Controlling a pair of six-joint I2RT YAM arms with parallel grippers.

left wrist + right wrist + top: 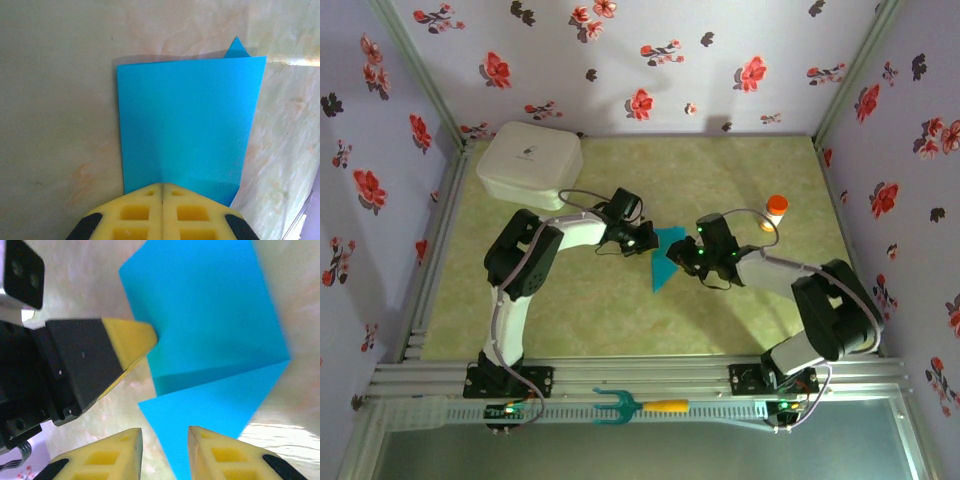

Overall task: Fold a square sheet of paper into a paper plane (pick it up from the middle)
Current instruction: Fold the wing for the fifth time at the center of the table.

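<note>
A partly folded teal sheet of paper [663, 262] lies on the table, right of the white box [530, 165] and nearer the arm bases. Between box and sheet, the left gripper [162, 190] has its jaws together, tips at the sheet's edge. On the sheet's far side from the box, the right gripper [165, 432] has its jaws apart.

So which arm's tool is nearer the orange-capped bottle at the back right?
Right. The right tool sits at the blue paper on the edge facing the orange-capped bottle; the left tool is across the paper, farther away.
</note>
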